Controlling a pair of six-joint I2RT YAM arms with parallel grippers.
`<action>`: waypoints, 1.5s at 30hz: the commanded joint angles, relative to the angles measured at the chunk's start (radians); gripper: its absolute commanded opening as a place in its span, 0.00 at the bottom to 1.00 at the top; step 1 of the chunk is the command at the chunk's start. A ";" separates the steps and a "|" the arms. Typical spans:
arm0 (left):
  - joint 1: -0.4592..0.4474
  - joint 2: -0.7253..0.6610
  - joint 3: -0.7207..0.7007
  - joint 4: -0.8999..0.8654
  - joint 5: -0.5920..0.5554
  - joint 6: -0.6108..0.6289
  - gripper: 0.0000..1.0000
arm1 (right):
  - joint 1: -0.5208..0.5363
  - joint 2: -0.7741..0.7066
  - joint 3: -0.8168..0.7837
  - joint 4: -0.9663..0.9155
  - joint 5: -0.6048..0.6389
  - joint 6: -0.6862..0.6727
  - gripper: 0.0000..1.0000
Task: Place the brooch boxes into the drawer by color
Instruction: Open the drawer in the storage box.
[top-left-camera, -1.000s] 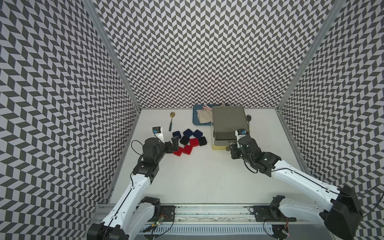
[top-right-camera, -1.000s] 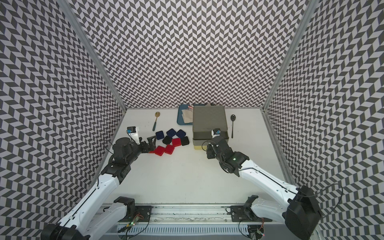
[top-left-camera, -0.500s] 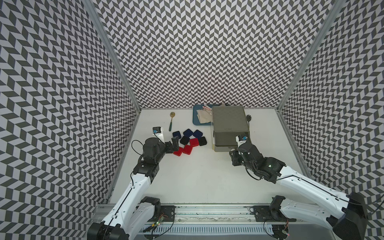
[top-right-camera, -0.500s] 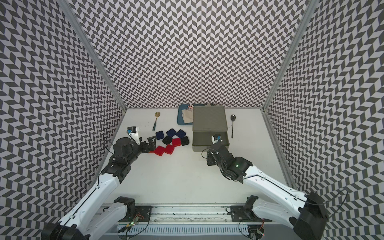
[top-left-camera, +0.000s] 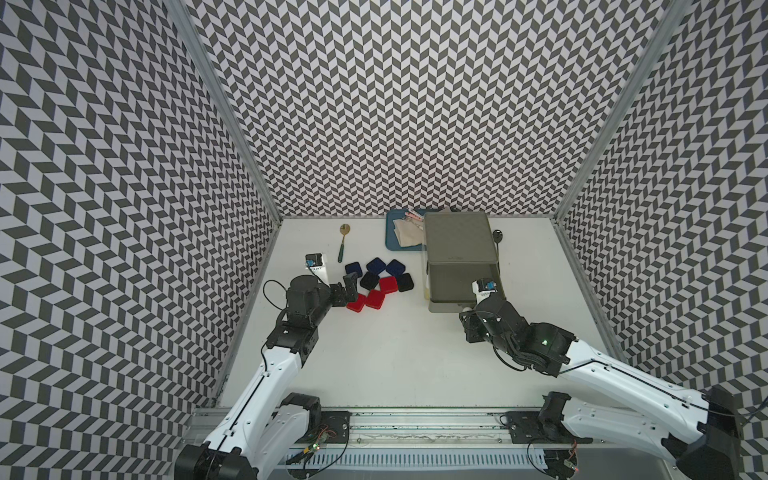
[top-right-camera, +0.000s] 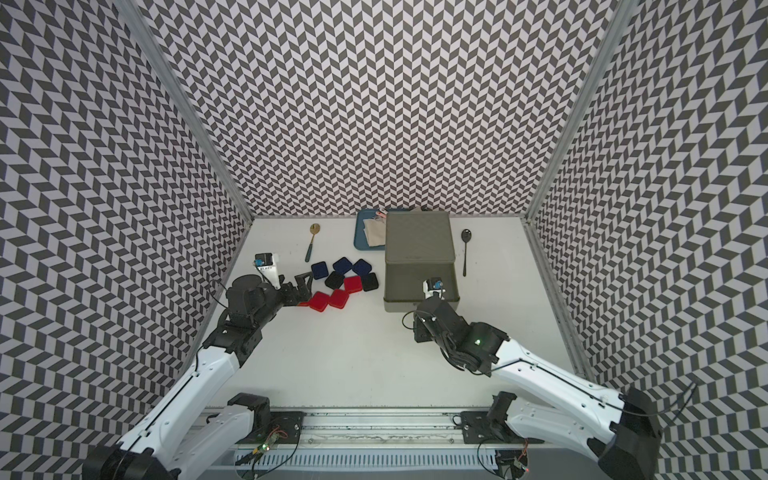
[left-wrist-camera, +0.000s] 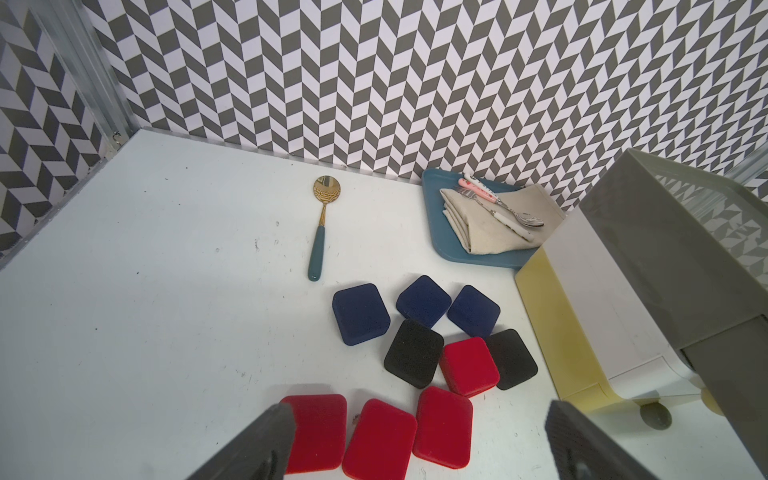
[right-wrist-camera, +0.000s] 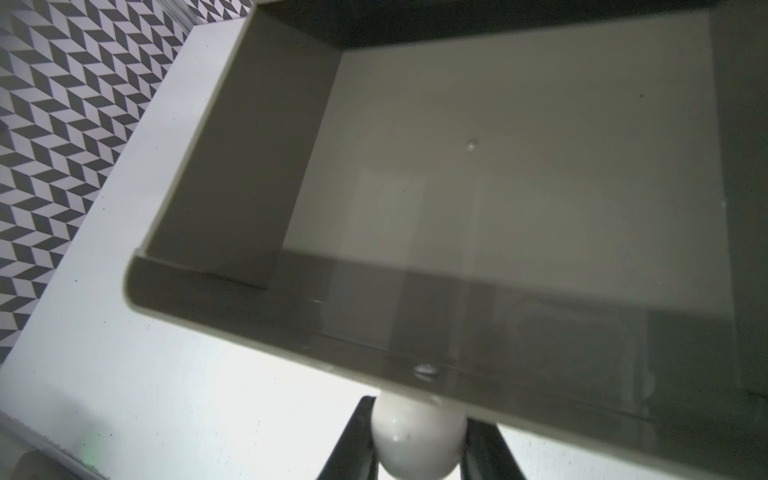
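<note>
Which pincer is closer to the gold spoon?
Left. The left pincer hangs open by the red boxes, just short of the gold spoon; the right pincer grips the open grey drawer's knob, much farther off.

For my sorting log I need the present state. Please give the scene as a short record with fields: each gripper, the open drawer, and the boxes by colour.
left gripper: open, empty, over the red boxes
right gripper: shut on the ball knob
top drawer: grey, pulled out, nothing seen inside
red boxes: four, on the table
black boxes: two, on the table
blue boxes: three, on the table
sorted so far: none
</note>
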 joint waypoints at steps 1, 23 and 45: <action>-0.002 0.002 0.024 -0.008 -0.009 -0.002 1.00 | 0.029 -0.025 -0.020 -0.016 -0.024 0.034 0.20; -0.002 0.007 0.025 -0.017 -0.022 -0.018 1.00 | 0.081 -0.097 -0.084 -0.034 -0.011 0.084 0.23; 0.202 0.201 0.230 -0.267 0.015 -0.029 1.00 | 0.105 -0.231 -0.010 -0.083 -0.008 -0.021 0.72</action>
